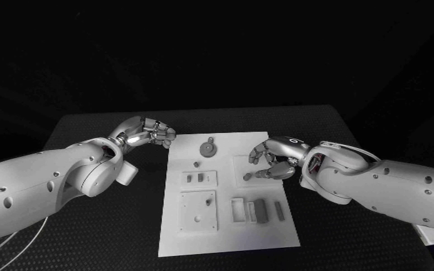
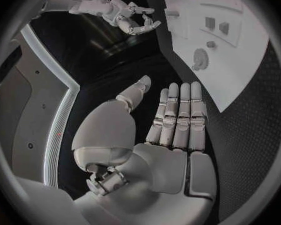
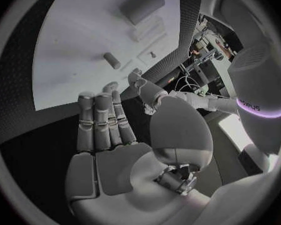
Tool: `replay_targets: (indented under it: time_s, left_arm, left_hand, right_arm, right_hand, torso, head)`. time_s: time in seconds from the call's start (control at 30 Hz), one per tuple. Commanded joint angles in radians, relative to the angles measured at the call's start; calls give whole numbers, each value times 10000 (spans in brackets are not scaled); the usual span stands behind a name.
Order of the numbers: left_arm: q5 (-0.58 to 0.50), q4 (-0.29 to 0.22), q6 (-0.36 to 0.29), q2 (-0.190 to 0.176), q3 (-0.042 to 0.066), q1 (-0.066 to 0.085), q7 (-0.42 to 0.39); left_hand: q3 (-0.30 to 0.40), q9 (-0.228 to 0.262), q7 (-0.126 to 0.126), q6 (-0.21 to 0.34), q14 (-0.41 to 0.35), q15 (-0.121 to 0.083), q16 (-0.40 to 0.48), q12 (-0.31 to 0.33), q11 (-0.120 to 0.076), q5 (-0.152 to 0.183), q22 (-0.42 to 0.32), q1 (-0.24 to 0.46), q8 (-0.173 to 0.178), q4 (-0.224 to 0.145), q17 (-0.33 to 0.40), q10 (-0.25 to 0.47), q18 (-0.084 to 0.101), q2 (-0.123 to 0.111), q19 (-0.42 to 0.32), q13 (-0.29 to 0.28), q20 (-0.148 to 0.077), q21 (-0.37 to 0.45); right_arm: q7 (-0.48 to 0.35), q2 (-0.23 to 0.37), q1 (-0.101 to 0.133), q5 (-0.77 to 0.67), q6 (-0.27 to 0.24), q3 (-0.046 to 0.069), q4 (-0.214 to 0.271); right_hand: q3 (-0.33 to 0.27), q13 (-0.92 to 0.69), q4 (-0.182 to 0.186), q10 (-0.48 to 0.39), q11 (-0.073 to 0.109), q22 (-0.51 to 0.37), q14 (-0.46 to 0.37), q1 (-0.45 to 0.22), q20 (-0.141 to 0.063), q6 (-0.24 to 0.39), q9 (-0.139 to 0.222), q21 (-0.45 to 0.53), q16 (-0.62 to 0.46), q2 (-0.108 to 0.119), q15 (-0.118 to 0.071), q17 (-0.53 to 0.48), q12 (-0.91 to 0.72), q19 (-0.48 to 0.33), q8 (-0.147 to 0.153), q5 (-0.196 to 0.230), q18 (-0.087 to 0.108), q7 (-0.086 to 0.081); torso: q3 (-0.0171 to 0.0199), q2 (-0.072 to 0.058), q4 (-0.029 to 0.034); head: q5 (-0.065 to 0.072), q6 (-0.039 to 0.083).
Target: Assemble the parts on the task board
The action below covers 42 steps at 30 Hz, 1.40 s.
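Note:
The white task board (image 1: 226,233) lies in the middle of the black table. On it are a round grey part with a knob (image 1: 208,150), two small blocks (image 1: 194,179), a square plate with holes (image 1: 198,211) and dark bars (image 1: 261,211). My right hand (image 1: 276,158) hovers over the board's right side, fingers curled and apart, holding nothing. A small grey peg (image 1: 248,175) lies just below its fingertips. My left hand (image 1: 149,133) sits off the board's far left corner, holding nothing. The left wrist view shows its fingers (image 2: 178,120) straight beside the board (image 2: 240,70).
Black table (image 1: 108,233) surrounds the board on all sides. The right wrist view shows a peg (image 3: 112,60) and a larger cylinder (image 3: 142,6) on the board (image 3: 72,50). The left wrist view has the round part (image 2: 200,59) near the board's edge.

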<state>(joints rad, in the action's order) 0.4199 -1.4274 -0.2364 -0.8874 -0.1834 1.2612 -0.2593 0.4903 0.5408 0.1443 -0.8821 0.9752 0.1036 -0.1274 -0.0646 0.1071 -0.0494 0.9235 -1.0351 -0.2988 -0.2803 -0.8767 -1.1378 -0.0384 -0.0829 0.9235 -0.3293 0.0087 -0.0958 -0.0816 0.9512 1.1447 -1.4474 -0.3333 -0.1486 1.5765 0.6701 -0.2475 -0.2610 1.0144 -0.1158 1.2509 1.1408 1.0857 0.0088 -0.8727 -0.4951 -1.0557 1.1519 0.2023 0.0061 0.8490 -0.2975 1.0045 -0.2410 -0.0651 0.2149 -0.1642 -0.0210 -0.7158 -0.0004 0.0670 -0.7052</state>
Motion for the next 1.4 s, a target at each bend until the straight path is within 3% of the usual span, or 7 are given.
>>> replay_targets:
  time_s: [0.03, 0.43, 0.83, 1.4]
  left_arm:
    - [-395, 21, -38, 26, 3, 2, -400]
    - [-403, 70, -29, 75, 2, -6, -382]
    - [-422, 98, 62, 82, 0, -7, -326]
    - [-425, 136, 109, 120, -1, -10, -281]
  left_hand:
    - [-14, -10, 17, 44, -22, 24, 32, -27, -13, -4, -18, 76, 33, 12, 19, 35, 41, 7, -74, 15, -6, 49]
    - [-17, -22, 104, 34, 34, 76, 31, -52, 60, -4, -58, 101, 36, 25, 72, -42, 33, 7, -73, 66, 19, 83]
    - [-28, -36, 166, 46, 75, 110, 28, -48, 118, -4, -85, 135, 50, 39, 108, -60, 13, 1, -62, 116, 44, 102]
    - [-34, -45, 200, 49, 103, 134, 26, -46, 148, -5, -105, 175, 57, 67, 134, -73, -10, 17, -51, 155, 68, 115]
  right_arm:
    - [227, 3, -80, -1168, -31, -30, 64]
    - [651, -391, -235, -1989, -368, -332, -217]
    - [890, -827, -426, -2294, -787, -348, -463]
    - [973, -1094, -476, -2459, -772, -351, -584]
  right_hand:
    - [9, 76, 75, 137, 4, 3, 49, 11, -8, -50, 17, 56, 37, 92, -32, -20, 79, 75, -65, -24, 469, 26]
    - [13, 285, 180, 462, 55, -1, 118, 67, -50, -88, 37, 66, 49, 169, -82, -54, 280, 167, -131, -23, 469, 60]
    - [32, 322, 141, 967, 203, 7, 246, 243, -114, -79, 68, 44, 80, -5, -223, -75, 253, 296, -167, -20, 469, 106]
    - [-1, 125, -36, 1572, 437, 23, 433, 393, -199, -342, 46, 22, 53, -334, -452, -121, 113, 446, -356, -24, 469, 88]
  torso:
    - [-1, -6, -8]
    - [9, -23, 8]
    - [14, -23, 13]
    - [11, -24, 2]
  head:
    - [8, 42]
    - [-40, 4]
    - [-68, -71]
    - [-67, -168]
